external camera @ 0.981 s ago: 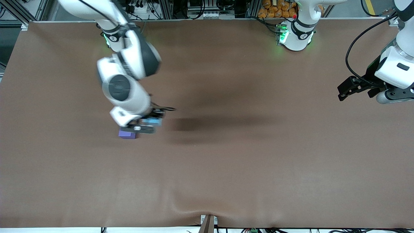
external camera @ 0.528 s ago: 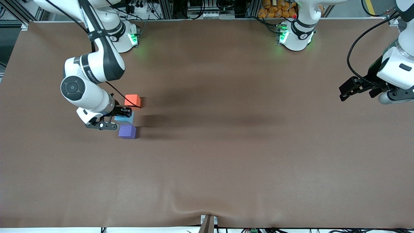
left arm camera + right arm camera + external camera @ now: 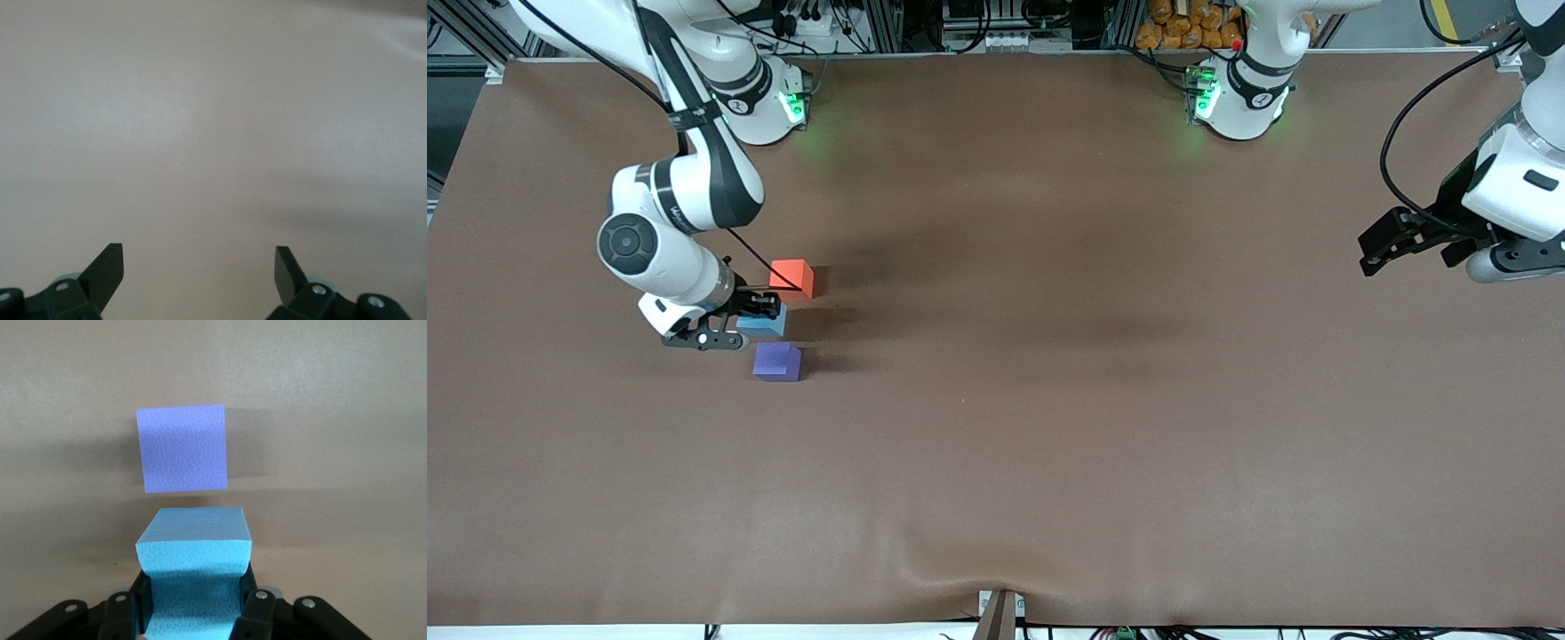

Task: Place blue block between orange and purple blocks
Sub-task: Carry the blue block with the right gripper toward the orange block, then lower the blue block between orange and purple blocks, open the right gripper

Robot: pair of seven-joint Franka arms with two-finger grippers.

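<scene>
Brown table covering [image 3: 1049, 444], matte and plain, spanning the whole work surface beneath both pincers; a shallow wrinkle [image 3: 960, 551] runs near its camera-side edge, well apart from either pincer, above a small metal bracket [image 3: 999, 613]

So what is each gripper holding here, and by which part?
Right gripper pinches the blue block by two side faces. Left gripper holds nothing, open over bare table.

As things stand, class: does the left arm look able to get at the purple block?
Probably not easily. The left hand is open over the left arm's end of the table, while the purple block lies toward the right arm's end, beside the right hand holding the blue block.
</scene>
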